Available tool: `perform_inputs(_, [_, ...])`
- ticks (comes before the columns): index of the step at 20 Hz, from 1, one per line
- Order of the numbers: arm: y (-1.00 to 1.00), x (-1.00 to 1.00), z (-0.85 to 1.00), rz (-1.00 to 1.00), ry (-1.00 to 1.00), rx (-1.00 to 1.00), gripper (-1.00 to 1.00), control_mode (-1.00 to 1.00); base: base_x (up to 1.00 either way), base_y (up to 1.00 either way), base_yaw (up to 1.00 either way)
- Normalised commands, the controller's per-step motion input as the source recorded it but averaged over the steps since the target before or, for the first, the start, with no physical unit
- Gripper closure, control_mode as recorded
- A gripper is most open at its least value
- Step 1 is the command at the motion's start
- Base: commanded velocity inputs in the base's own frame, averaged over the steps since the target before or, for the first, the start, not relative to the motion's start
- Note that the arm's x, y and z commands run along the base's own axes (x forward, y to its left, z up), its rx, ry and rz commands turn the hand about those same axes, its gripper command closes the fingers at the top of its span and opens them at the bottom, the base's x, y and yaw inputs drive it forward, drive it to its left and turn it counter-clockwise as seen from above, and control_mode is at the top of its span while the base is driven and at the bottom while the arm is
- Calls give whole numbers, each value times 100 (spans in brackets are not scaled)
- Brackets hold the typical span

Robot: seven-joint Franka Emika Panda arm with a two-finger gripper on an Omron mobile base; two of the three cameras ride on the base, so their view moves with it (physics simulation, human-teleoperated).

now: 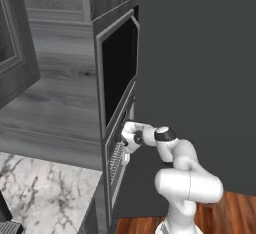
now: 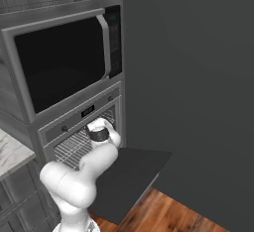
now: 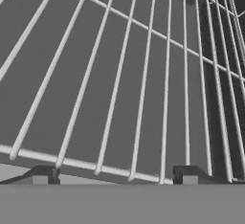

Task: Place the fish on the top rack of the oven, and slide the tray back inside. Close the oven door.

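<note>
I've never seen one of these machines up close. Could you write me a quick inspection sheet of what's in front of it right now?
Surface: marble counter at the left, a black object on it.
Job's things: oven open, oven door folded down flat; top rack of silver wires right in front of the hand. Fish: nothing seen.
Clutter: black object on the counter, partly in view.
Grippers: gripper at the rack's front edge, fingers spread apart, nothing between them.
Cables: nothing seen.
Surroundings: microwave above the oven, dark wall, wood floor.
</note>
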Motion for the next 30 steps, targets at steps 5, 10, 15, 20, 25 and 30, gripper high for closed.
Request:
perform_inputs(5, [0, 0, 42, 1, 3, -3, -100, -100, 0, 0, 0])
perform_inputs(10, [-74, -42, 62, 0, 0, -1, -100, -100, 0, 0, 0])
perform_inputs(15, [-86, -52, 71, 0, -1, 0, -100, -100, 0, 0, 0])
perform_inputs(20, [-82, -52, 80, 0, 0, 0, -100, -100, 0, 0, 0])
perform_inputs(25, [-61, -35, 91, 0, 0, 0, -100, -100, 0, 0, 0])
perform_inputs(30, [-59, -63, 84, 0, 0, 0, -100, -100, 0, 0, 0])
